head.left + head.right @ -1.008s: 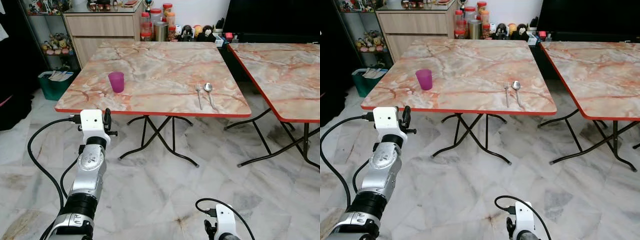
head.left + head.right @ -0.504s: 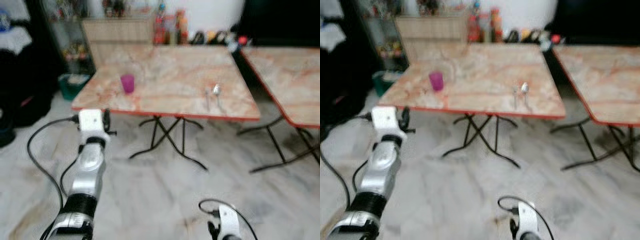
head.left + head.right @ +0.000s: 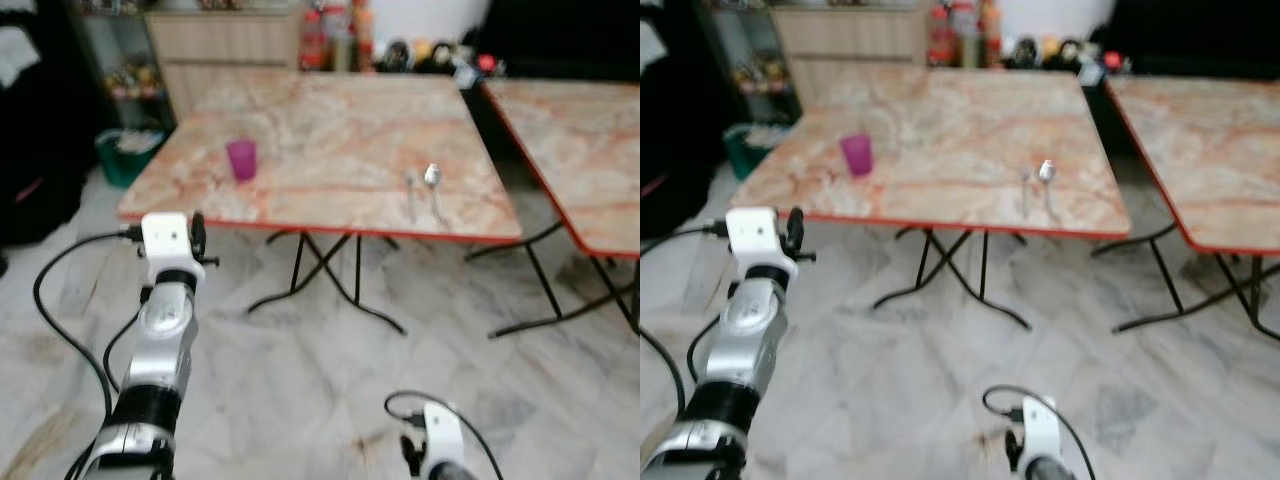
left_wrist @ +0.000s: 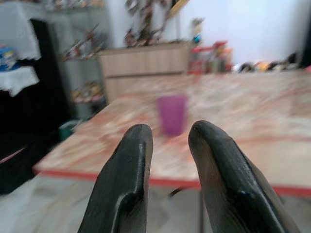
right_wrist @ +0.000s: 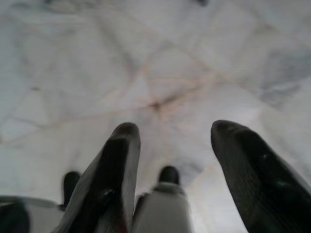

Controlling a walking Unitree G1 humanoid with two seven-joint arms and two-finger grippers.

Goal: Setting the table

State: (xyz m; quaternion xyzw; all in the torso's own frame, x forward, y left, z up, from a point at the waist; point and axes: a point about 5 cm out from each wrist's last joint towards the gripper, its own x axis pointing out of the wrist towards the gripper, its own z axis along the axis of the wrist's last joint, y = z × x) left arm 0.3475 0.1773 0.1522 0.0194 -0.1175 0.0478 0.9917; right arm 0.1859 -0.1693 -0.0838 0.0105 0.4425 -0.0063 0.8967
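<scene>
- So far, the marble-patterned folding table [image 3: 330, 130] holds a purple plastic cup [image 3: 241, 158] far left, a metal fork [image 3: 410, 190] and spoon [image 3: 432, 185] near right; plates seemingly remain.
- Left gripper [image 4: 167, 145] empty, narrowly parted, raised short of the table; right gripper [image 5: 175, 160] hangs wide, empty.

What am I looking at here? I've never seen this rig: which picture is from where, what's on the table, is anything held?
It is a humanoid robot with two silver arms. The two wide pictures come from its head camera, looking down. The near table carries a cup, a fork and a spoon. The other two pictures come from wrist cameras looking along the black fingers. The left end effector, raised, points at the cup with fingers slightly apart. The right end effector, hanging low, is open above the floor. Neither holds anything.
</scene>
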